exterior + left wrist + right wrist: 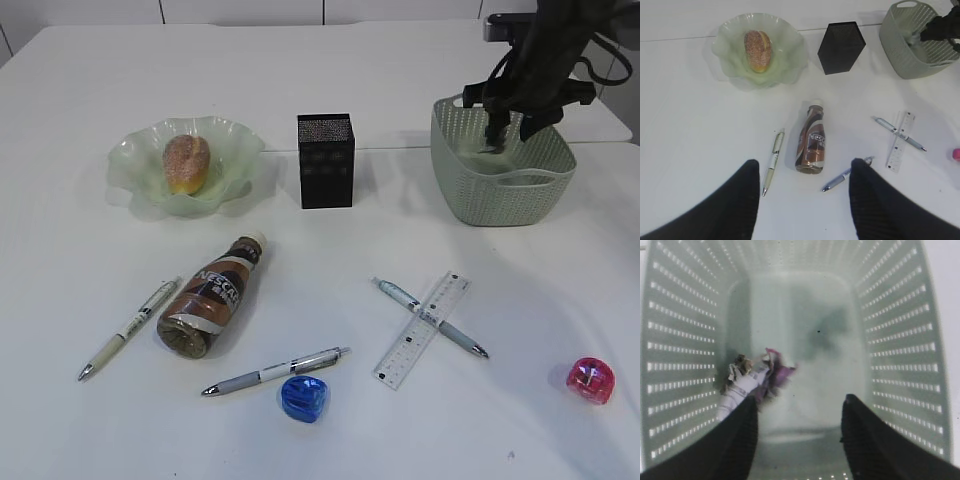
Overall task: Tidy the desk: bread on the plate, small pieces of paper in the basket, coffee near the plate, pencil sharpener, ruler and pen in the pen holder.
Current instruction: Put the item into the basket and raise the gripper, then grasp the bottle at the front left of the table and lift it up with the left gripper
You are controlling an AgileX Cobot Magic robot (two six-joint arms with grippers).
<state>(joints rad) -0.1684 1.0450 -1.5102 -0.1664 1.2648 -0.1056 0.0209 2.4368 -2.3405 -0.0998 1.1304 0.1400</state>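
Note:
The bread (186, 163) lies on the green glass plate (135, 165). The coffee bottle (212, 296) lies on its side in front of the plate. The black pen holder (325, 160) stands at the middle. Three pens (128, 329) (277, 371) (430, 317) lie on the table; the third crosses a clear ruler (423, 329). A blue sharpener (303, 397) and a red sharpener (590, 380) lie near the front. My right gripper (799, 412) is open inside the grey-green basket (503, 190), over crumpled paper (752, 377) on its floor. My left gripper (805, 175) is open and empty, high above the bottle (811, 141).
The table's back section meets the front one along a seam behind the pen holder and plate. The right arm (545, 50) hangs over the basket at the back right.

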